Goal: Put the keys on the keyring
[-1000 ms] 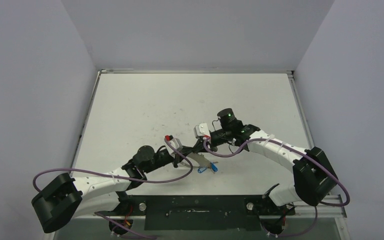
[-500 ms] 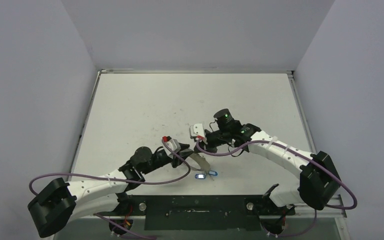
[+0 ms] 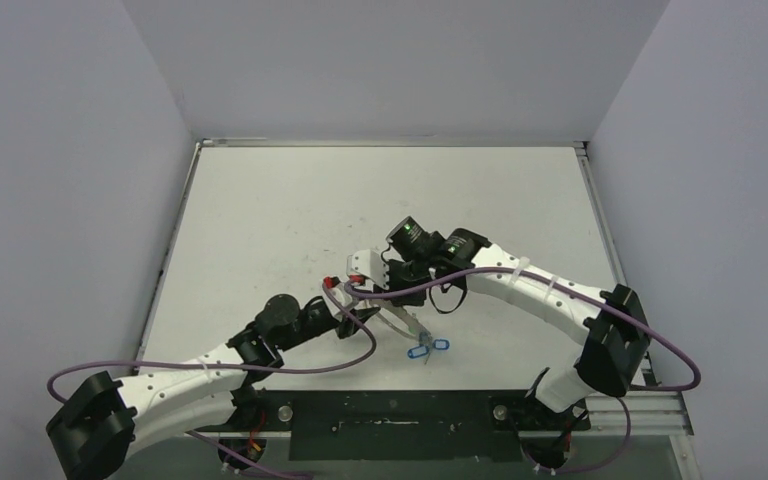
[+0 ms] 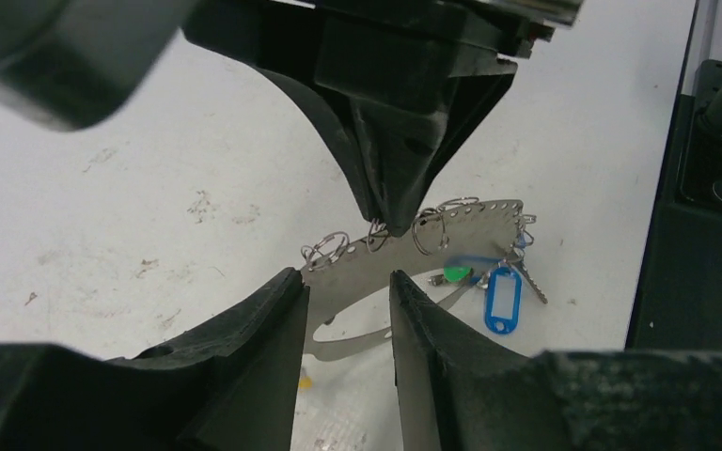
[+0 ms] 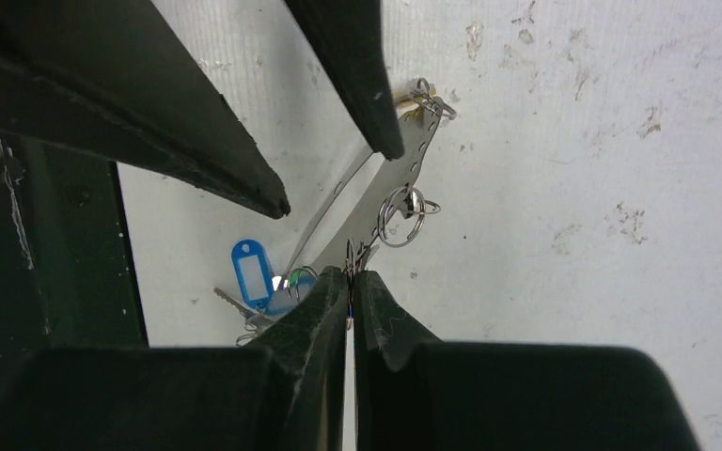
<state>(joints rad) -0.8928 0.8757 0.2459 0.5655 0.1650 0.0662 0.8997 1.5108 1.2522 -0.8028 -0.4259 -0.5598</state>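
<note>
The keyring [image 4: 404,246] is a curved flat silvery band with holes and small split rings along its edge, also in the right wrist view [image 5: 390,183]. My right gripper [image 5: 350,274] is shut on the band's edge beside a small ring; its fingers [image 4: 390,202] come down from above. My left gripper [image 4: 343,280] is open, its jaws either side of the band's left end without pressing it. The keys hang at the band's far end: a blue tag [image 4: 502,299], a green head [image 4: 451,273], a metal blade [image 5: 233,305]. From above, the blue tag [image 3: 427,349] lies near the front.
The black mounting rail [image 3: 390,412] runs along the table's near edge, close to the keys. Purple cables [image 3: 360,355] loop from both arms over the table. The left fingers [image 5: 367,85] crowd the top of the right wrist view. Scuffed white table [image 3: 290,210] stretches behind.
My left gripper has opened and let go of the band. The right arm has turned its wrist and stayed shut on the band, and the blue-tagged keys have shifted slightly right.
</note>
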